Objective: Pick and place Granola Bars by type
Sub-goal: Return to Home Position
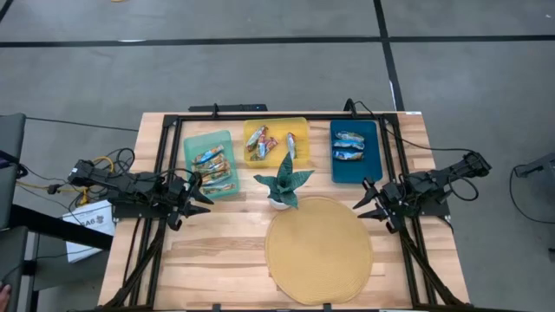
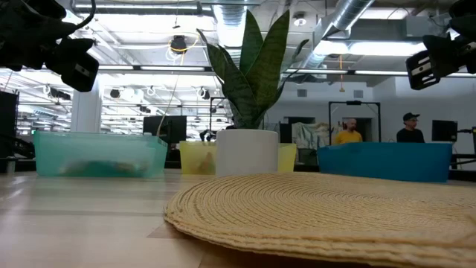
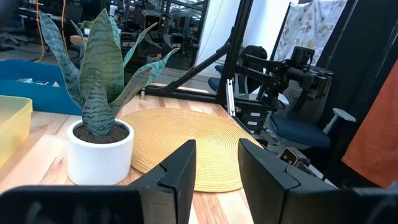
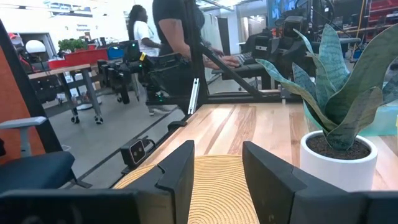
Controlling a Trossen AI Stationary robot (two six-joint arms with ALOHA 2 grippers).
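Granola bars lie in three trays at the table's far side: orange-brown ones in the teal tray, mixed ones in the yellow tray, blue ones in the dark blue tray. My left gripper hovers at the table's left side, near the teal tray, open with nothing between its fingers. My right gripper hovers at the right side, level, also open and bare.
A potted green plant in a white pot stands mid-table, just beyond a round woven mat. A black frame rims the table. People stand in the room behind.
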